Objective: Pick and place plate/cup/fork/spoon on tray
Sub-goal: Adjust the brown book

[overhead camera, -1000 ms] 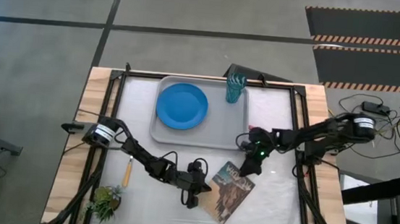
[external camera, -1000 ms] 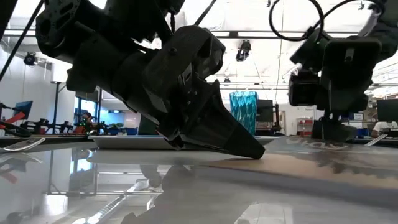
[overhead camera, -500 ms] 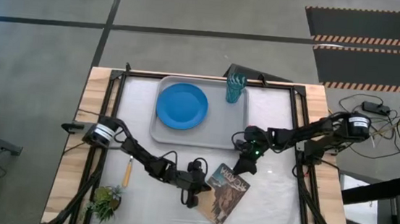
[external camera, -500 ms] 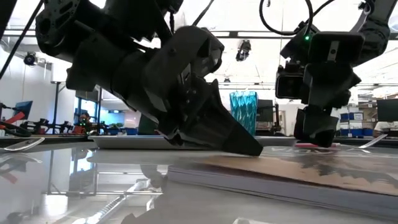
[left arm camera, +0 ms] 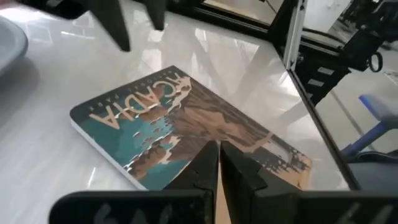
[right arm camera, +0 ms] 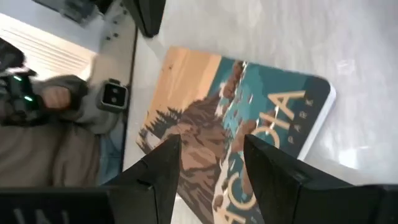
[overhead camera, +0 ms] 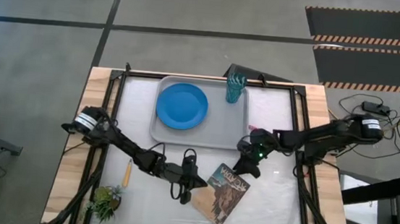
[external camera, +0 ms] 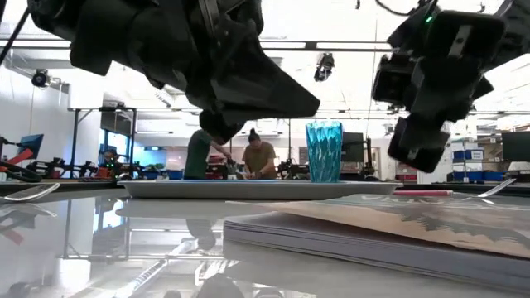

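Note:
The grey tray (overhead camera: 236, 133) lies at the table's far middle. The blue plate (overhead camera: 182, 105) lies on it, and the teal cup (overhead camera: 235, 88) stands upright at its far right corner. The pink-handled fork (external camera: 422, 192) lies on the table right of the tray. The orange-handled spoon (overhead camera: 128, 172) lies on the table at the near left. My left gripper (overhead camera: 186, 188) is shut and hangs above the left edge of a picture-cover book (overhead camera: 223, 192). My right gripper (overhead camera: 243, 163) is open above the book's far corner (right arm camera: 311, 93). In the low view both grippers are clear of the table.
The book lies flat near the table's near middle, below both grippers. A small potted plant (overhead camera: 105, 202) stands at the near left corner. Black frame rails (overhead camera: 296, 128) run along the table's sides. People (external camera: 258, 157) stand in the room behind, and a person's arm with a watch (right arm camera: 68, 99) shows beyond the table.
Both grippers were down at the book and have risen clear of it. The left gripper has also drawn a little toward the table's left edge. The book has slid a little toward the left and stays flat on the table.

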